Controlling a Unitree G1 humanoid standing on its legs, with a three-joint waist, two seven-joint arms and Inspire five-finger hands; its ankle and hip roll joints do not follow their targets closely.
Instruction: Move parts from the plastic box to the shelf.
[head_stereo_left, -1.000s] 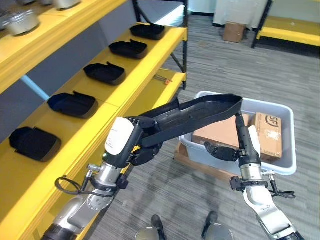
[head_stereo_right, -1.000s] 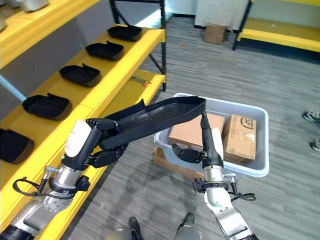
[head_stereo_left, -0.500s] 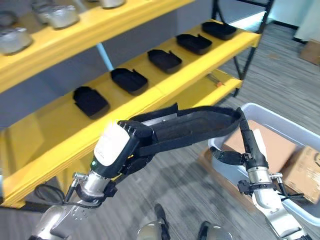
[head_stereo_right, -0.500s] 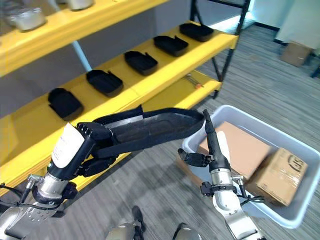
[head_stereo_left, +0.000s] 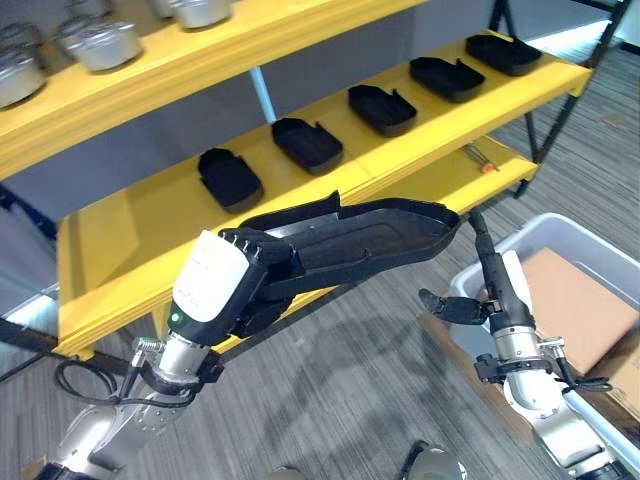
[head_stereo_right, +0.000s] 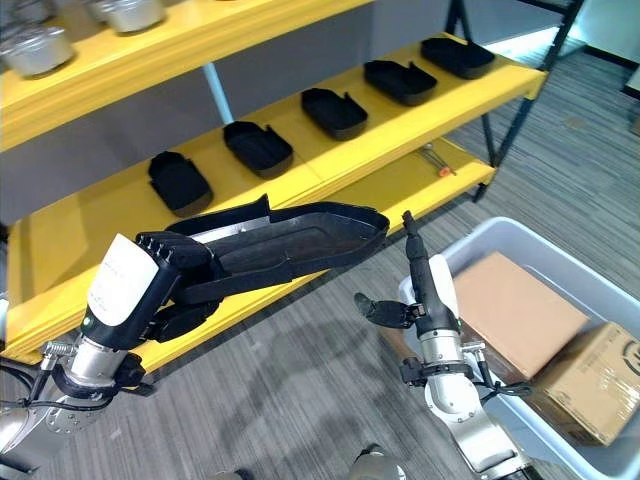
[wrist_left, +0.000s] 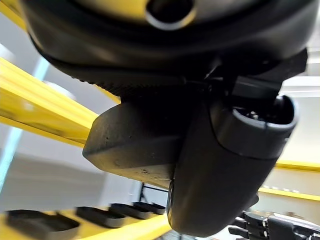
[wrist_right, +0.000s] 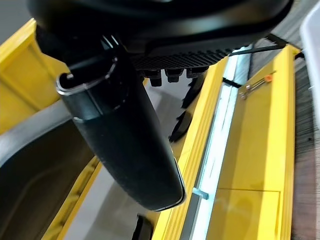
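In the left eye view, my left hand (head_stereo_left: 235, 290) has its fingers curled around one end of a long black part (head_stereo_left: 365, 235). My right hand (head_stereo_left: 492, 290) is beside the far end with straight fingers. The part hangs in the air in front of the yellow shelf (head_stereo_left: 130, 250), where five small black trays (head_stereo_left: 228, 177) lie in a row.

In the right eye view, the plastic box (head_stereo_right: 590, 290) with cardboard boxes (head_stereo_right: 515, 310) is to my right.

In the left wrist view, the thumb (wrist_left: 225, 165) presses under the part.

In the right wrist view, the part shows behind my fingers.
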